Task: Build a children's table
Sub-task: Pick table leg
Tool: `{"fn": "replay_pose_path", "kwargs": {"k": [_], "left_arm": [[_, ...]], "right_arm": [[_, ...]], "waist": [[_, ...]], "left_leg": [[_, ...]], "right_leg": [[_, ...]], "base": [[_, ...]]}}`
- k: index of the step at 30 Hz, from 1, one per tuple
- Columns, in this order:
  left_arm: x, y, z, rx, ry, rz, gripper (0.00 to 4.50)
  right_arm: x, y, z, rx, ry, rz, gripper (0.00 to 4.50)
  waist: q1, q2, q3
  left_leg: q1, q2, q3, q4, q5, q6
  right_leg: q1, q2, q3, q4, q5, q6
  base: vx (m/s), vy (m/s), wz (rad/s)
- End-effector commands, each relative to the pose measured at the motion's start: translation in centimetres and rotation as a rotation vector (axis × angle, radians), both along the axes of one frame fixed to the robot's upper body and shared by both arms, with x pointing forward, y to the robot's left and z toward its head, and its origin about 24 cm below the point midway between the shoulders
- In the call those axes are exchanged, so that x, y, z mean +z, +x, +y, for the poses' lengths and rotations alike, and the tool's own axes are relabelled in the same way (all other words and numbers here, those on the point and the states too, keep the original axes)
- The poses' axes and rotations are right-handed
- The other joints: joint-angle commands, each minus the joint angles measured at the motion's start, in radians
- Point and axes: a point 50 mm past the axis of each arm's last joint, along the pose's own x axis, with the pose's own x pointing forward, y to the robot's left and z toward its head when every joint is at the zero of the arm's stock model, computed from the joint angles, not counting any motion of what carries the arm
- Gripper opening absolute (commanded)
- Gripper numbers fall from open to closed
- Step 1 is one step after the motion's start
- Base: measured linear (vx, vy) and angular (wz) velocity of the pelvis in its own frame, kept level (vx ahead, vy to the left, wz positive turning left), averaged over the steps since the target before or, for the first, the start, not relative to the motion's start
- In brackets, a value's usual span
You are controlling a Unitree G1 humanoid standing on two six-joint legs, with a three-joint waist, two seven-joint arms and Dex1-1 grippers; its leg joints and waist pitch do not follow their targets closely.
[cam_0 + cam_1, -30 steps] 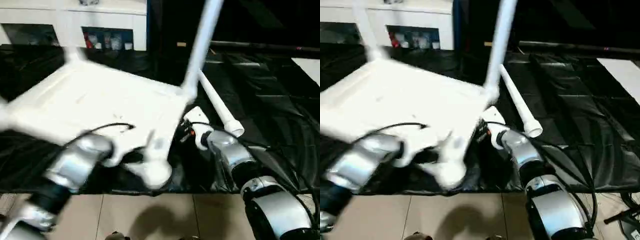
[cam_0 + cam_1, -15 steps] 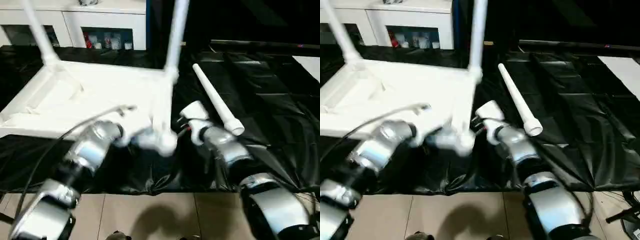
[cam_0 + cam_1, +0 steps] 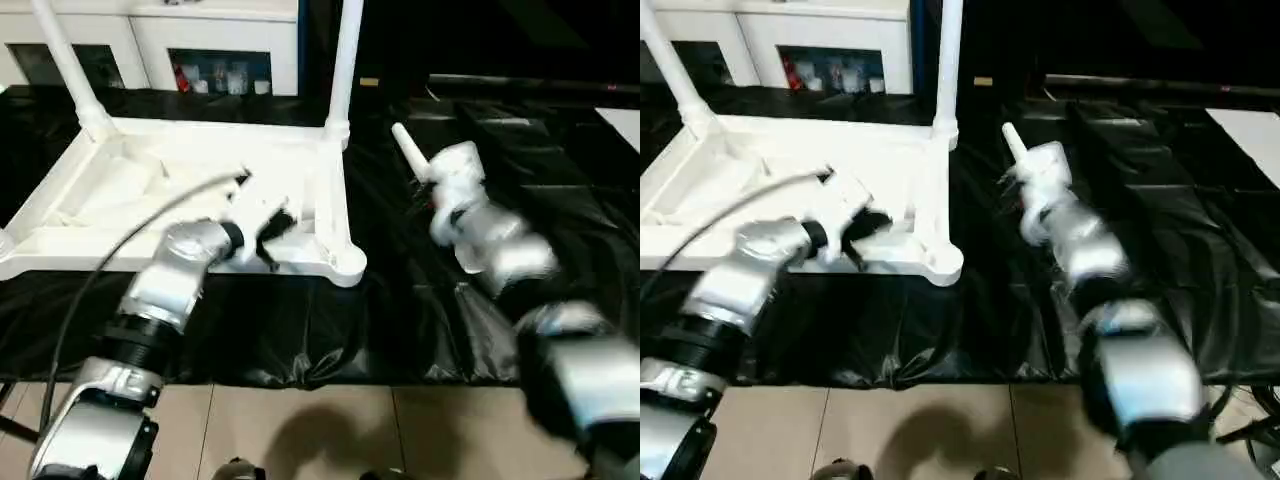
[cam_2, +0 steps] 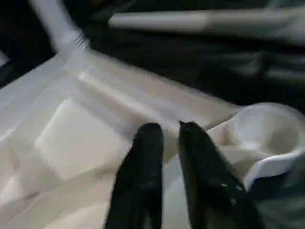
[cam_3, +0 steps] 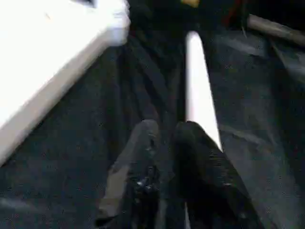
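The table top [image 3: 200, 190] lies underside-up (sockets exposed for legs), the left gripper [image 4: 169, 131] slightly parted over it, the right gripper [image 5: 164, 131] slightly parted, empty, near the loose leg [image 5: 200, 95].

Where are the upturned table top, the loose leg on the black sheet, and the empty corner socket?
Table top [image 3: 130, 185], left eye view, ribbed underside.
Loose leg [image 5: 198, 95], right wrist view, mid-shaft.
Corner socket [image 4: 267, 129], left wrist view, inner hollow.

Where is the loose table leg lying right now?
The loose leg lies on the black sheet, right of the upturned tabletop, just ahead of the right end effector.
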Motion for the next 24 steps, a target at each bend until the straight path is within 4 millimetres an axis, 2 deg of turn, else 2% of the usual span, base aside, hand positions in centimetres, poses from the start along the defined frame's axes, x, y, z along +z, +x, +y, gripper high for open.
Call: {"fn": "replay_pose_path", "kwargs": {"k": [1, 2, 3, 4, 5, 6, 7, 9, 10, 12, 13, 14, 16, 17, 18, 19, 21, 22, 23, 24], "left_arm": [[0.3, -0.9, -0.5, -0.081, -0.014, 0.007, 0.98], [0.3, -1.2, -0.6, -0.105, -0.017, 0.004, 1.12], [0.3, -1.3, -0.6, -0.109, -0.017, 0.003, 1.22], [0.3, -1.7, -0.7, -0.117, -0.031, 0.013, 1.25], [0.3, -1.9, -0.8, -0.115, -0.035, 0.009, 1.26], [0.4, -1.9, -0.8, -0.115, -0.035, 0.009, 1.4], [0.4, -2.0, -0.8, -0.117, -0.038, 0.006, 1.55], [0.4, -2.0, -0.8, -0.117, -0.039, 0.008, 1.68], [0.6, -2.3, -0.8, -0.121, -0.053, 0.013, 1.71], [0.7, -2.6, -0.9, -0.127, -0.055, 0.016, 2.06], [0.7, -2.7, -0.9, -0.132, -0.052, 0.017, 2.13], [0.7, -2.7, -0.9, -0.132, -0.052, 0.017, 2.13], [0.8, -3.1, -0.9, -0.152, -0.044, 0.03, 2.26], [0.8, -3.2, -0.9, -0.163, -0.039, 0.037, 2.38], [0.8, -3.4, -0.9, -0.171, -0.035, 0.041, 2.58], [0.9, -3.5, -0.8, -0.178, -0.032, 0.043, 2.63], [0.9, -3.5, -0.8, -0.179, -0.028, 0.044, 2.77], [1.0, -3.5, -0.8, -0.187, -0.02, 0.039, 2.89], [1.2, -3.7, -0.7, -0.195, -0.015, 0.034, 3.0], [1.4, -3.8, -0.7, -0.206, -0.009, 0.029, 3.08]], "right_arm": [[-0.1, 0.0, -1.0, -0.057, -0.029, 0.057, 1.17], [0.0, 0.0, -1.2, -0.07, -0.036, 0.068, 1.24], [0.0, 0.0, -1.2, -0.072, -0.037, 0.07, 1.3], [0.1, 0.1, -1.6, -0.089, -0.049, 0.083, 1.39], [0.2, 0.1, -1.9, -0.101, -0.068, 0.09, 1.5], [0.2, 0.1, -1.9, -0.102, -0.068, 0.09, 1.61], [0.2, 0.0, -2.2, -0.114, -0.073, 0.093, 1.68], [0.2, 0.0, -2.3, -0.122, -0.078, 0.093, 1.83], [0.2, 0.0, -2.7, -0.141, -0.089, 0.093, 1.92], [0.1, 0.0, -3.0, -0.153, -0.095, 0.094, 2.17], [0.1, -0.1, -3.1, -0.158, -0.095, 0.097, 2.27], [0.1, -0.1, -3.1, -0.158, -0.095, 0.097, 2.27], [0.0, -0.2, -3.3, -0.166, -0.098, 0.102, 2.45], [-0.1, -0.2, -3.4, -0.168, -0.099, 0.102, 2.53], [-0.1, -0.2, -3.5, -0.169, -0.1, 0.102, 2.71], [-0.2, -0.2, -3.5, -0.176, -0.09, 0.104, 2.8], [-0.2, -0.3, -3.6, -0.182, -0.082, 0.105, 2.93], [-0.3, -0.3, -3.6, -0.183, -0.071, 0.106, 3.01], [-0.4, -0.3, -3.6, -0.181, -0.055, 0.113, 3.13], [-0.5, -0.4, -3.6, -0.175, -0.053, 0.118, 3.23]], "waist": [[0.003, -0.005, -0.083], [0.003, -0.01, -0.084], [0.004, -0.007, -0.085], [0.004, -0.014, -0.083], [0.005, -0.017, -0.081], [0.004, -0.014, -0.082], [0.005, -0.019, -0.08], [0.005, -0.016, -0.079], [0.006, -0.019, -0.079], [0.007, -0.016, -0.077], [0.007, -0.018, -0.079], [0.008, -0.017, -0.079], [0.008, -0.006, -0.08], [0.009, 0.003, -0.08], [0.006, 0.001, -0.08], [0.006, 0.007, -0.08], [0.007, 0.005, -0.081], [0.009, 0.022, -0.08], [0.006, 0.022, -0.08], [0.006, 0.016, -0.082]], "left_leg": [[0.016, 0.03, -0.013, -0.058, -0.208, 0.001], [0.016, 0.032, -0.012, -0.059, -0.195, 0.007], [0.016, 0.032, -0.013, -0.058, -0.189, 0.008], [0.015, 0.032, -0.01, -0.058, -0.183, 0.012], [0.015, 0.032, -0.01, -0.058, -0.185, 0.013], [0.014, 0.032, -0.01, -0.057, -0.188, 0.01], [0.015, 0.03, -0.009, -0.058, -0.197, 0.009], [0.016, 0.032, -0.011, -0.059, -0.202, 0.004], [0.016, 0.031, -0.011, -0.059, -0.208, 0.001], [0.016, 0.032, -0.012, -0.059, -0.213, -0.003], [0.015, 0.031, -0.012, -0.059, -0.205, -0.004], [0.015, 0.031, -0.011, -0.058, -0.203, -0.003], [0.015, 0.03, -0.012, -0.058, -0.205, -0.006], [0.016, 0.029, -0.013, -0.057, -0.208, -0.009], [0.017, 0.029, -0.012, -0.057, -0.218, -0.013], [0.017, 0.028, -0.012, -0.057, -0.226, -0.015], [0.016, 0.027, -0.013, -0.056, -0.231, -0.015], [0.018, 0.027, -0.015, -0.056, -0.24, -0.02], [0.018, 0.027, -0.014, -0.056, -0.256, -0.025], [0.017, 0.029, -0.015, -0.057, -0.254, -0.025]], "right_leg": [[0.058, -0.053, 0.041, -0.055, -0.15, -0.238], [0.057, -0.053, 0.041, -0.055, -0.142, -0.235], [0.057, -0.054, 0.041, -0.052, -0.14, -0.236], [0.056, -0.052, 0.041, -0.053, -0.135, -0.234], [0.056, -0.053, 0.041, -0.055, -0.147, -0.229], [0.056, -0.054, 0.041, -0.053, -0.155, -0.228], [0.055, -0.052, 0.041, -0.058, -0.174, -0.217], [0.054, -0.053, 0.041, -0.057, -0.187, -0.207], [0.053, -0.054, 0.041, -0.057, -0.196, -0.203], [0.052, -0.055, 0.041, -0.057, -0.198, -0.202], [0.053, -0.054, 0.041, -0.055, -0.185, -0.201], [0.054, -0.053, 0.041, -0.055, -0.181, -0.202], [0.054, -0.052, 0.041, -0.053, -0.163, -0.204], [0.053, -0.051, 0.04, -0.052, -0.155, -0.209], [0.053, -0.048, 0.04, -0.054, -0.147, -0.213], [0.053, -0.047, 0.039, -0.053, -0.138, -0.219], [0.056, -0.047, 0.039, -0.052, -0.138, -0.224], [0.054, -0.048, 0.039, -0.051, -0.143, -0.226], [0.054, -0.045, 0.039, -0.054, -0.148, -0.226], [0.057, -0.046, 0.038, -0.052, -0.137, -0.229]], "base": [[0.0, 0.0, 0.0], [0.0, 0.0, 0.0], [0.0, 0.0, 0.0], [0.0, 0.0, 0.0], [0.0, 0.0, 0.0], [0.0, 0.0, 0.0], [0.0, 0.0, 0.0], [0.0, 0.0, 0.0], [0.0, 0.0, 0.0], [0.0, 0.0, 0.0], [0.0, 0.0, 0.0], [0.0, 0.0, 0.0], [0.0, 0.0, 0.0], [0.0, 0.0, 0.0], [0.0, 0.0, 0.0], [0.0, 0.0, 0.0], [0.0, 0.0, 0.0], [0.0, 0.0, 0.0], [0.0, 0.0, 0.0], [0.0, 0.0, 0.0]]}}
